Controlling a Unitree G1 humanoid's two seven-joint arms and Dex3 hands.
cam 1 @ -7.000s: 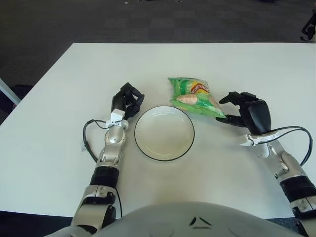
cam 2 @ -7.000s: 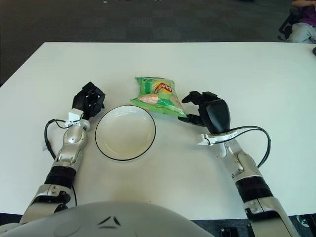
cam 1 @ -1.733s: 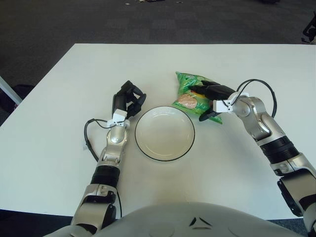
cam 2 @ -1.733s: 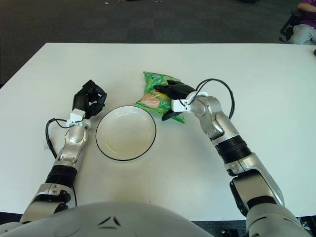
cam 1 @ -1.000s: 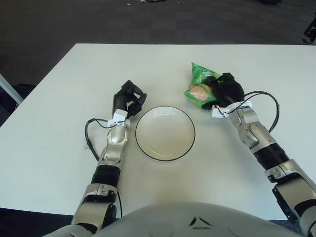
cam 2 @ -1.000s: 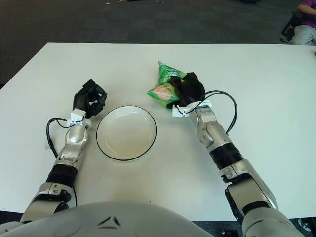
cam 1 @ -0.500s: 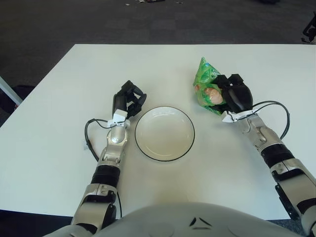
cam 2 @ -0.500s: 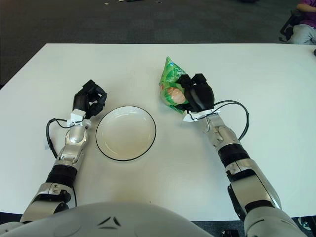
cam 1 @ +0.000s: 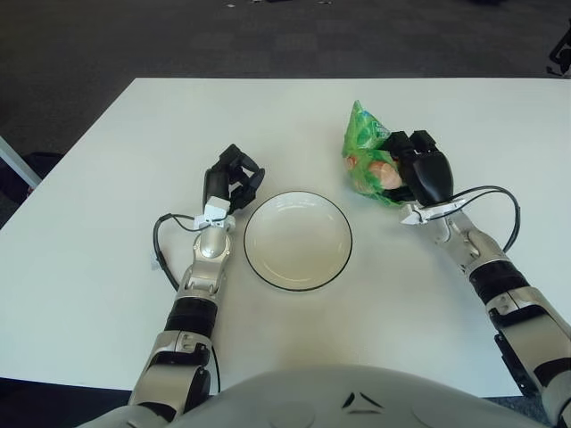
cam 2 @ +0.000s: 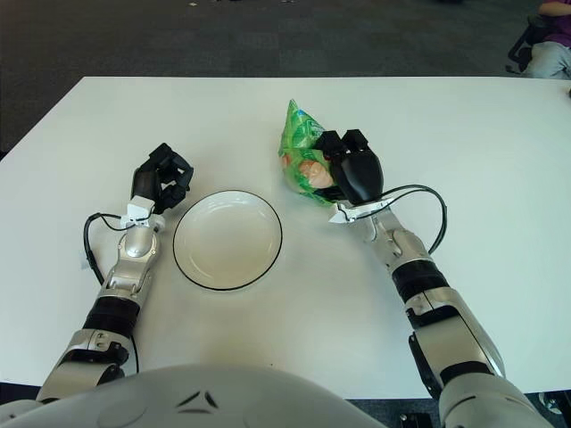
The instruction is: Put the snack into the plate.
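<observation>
Left eye view: gripping the crinkled green foil snack bag (cam 1: 365, 153) in the black three-fingered right hand (cam 1: 419, 172), fingers wrapping around its right side and holding it tilted upright, off to the right of and a little beyond the round white plate with the thin dark rim (cam 1: 259, 264); not over the plate, bag and rim apart. Showing just left of the plate's far-left edge, the black left hand (cam 1: 228, 179), fingers curling inward and holding nothing. Looping beside the left forearm, a black cable (cam 1: 158, 252). Lying under everything, the broad white tabletop (cam 1: 107, 178), with dark carpeted floor (cam 1: 268, 36) beyond its far edge. Right eye view: showing the same arrangement from slightly to the side, the snack bag (cam 2: 300, 143) sitting pinched in the right hand (cam 2: 353, 171) with its pointed top corner leaning away and left, a pinkish printed patch facing the plate (cam 2: 187, 267). Staying clear of the bag, the plate holding nothing inside. Curling near the plate's upper-left rim, the left hand (cam 2: 161, 181).
</observation>
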